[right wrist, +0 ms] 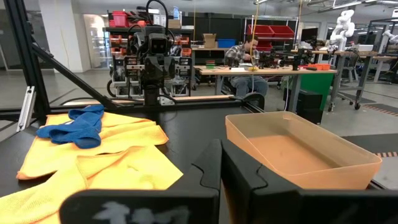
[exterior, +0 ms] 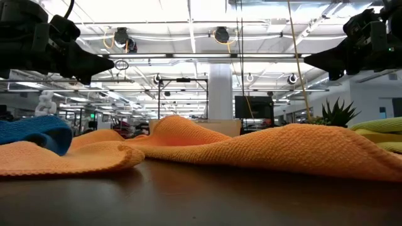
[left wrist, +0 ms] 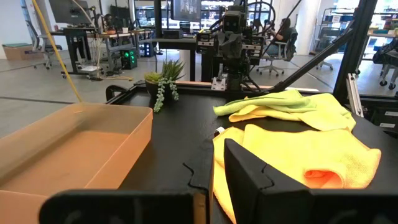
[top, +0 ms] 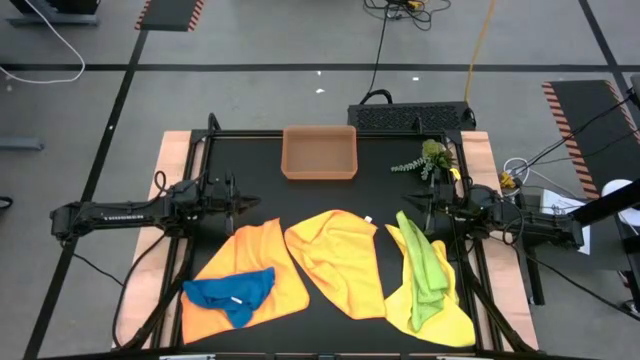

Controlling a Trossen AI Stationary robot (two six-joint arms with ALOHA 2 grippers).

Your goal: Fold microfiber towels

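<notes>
Left gripper [top: 252, 203] hovers closed above orange towel [top: 255, 265]; right gripper [top: 415, 206] closed, empty, beside lime green towel [top: 425, 268], tray [top: 320, 152] far

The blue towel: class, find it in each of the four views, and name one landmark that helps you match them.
High view: the blue towel lies crumpled on the orange towel, lower left.
Low view: far left, on the orange towel.
Left wrist view: not in it.
Right wrist view: left of centre, on the orange towel.
Shared landmark: the tray, also in both wrist views.
</notes>
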